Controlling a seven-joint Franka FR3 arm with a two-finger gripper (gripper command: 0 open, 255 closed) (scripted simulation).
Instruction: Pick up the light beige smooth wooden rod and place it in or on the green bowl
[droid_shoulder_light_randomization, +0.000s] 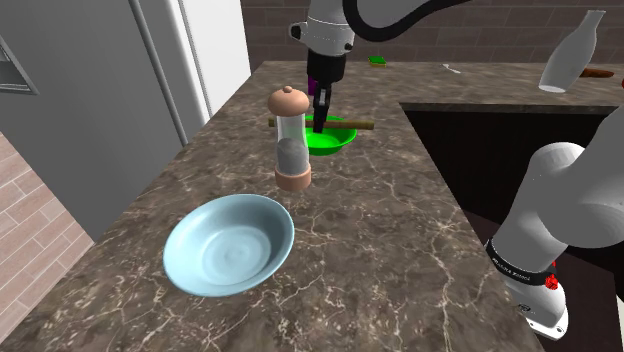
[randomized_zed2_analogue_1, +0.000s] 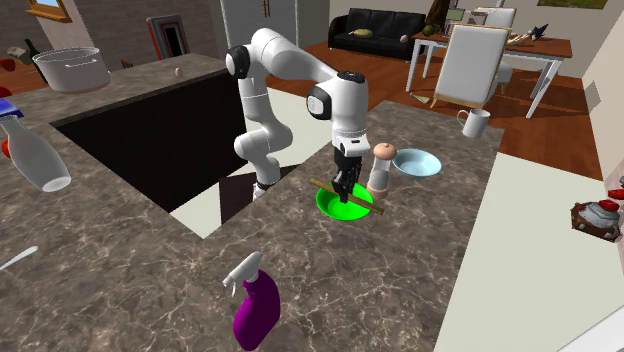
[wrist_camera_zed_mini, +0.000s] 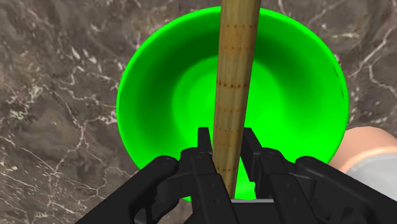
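Observation:
A light beige wooden rod (wrist_camera_zed_mini: 234, 76) lies level over the bright green bowl (wrist_camera_zed_mini: 165, 83), spanning it from rim to rim. My black gripper (wrist_camera_zed_mini: 226, 143) points straight down and is shut on the rod near its middle, a finger on each side. In the shoulder view the rod (droid_shoulder_light_randomization: 350, 125) sticks out sideways from the gripper (droid_shoulder_light_randomization: 319, 125) just above the bowl (droid_shoulder_light_randomization: 335, 142). The second exterior view shows the rod (randomized_zed2_analogue_1: 368, 204) crossing the bowl (randomized_zed2_analogue_1: 330, 205) under the gripper (randomized_zed2_analogue_1: 343, 190). I cannot tell whether the rod touches the rim.
A tall grinder (droid_shoulder_light_randomization: 291, 140) with a tan cap stands right beside the bowl. A pale blue bowl (droid_shoulder_light_randomization: 229, 244) sits nearer on the marble counter (droid_shoulder_light_randomization: 400, 250). A dark sunken recess (droid_shoulder_light_randomization: 500, 150) opens at the shoulder view's right. A purple spray bottle (randomized_zed2_analogue_1: 256, 305) stands farther off.

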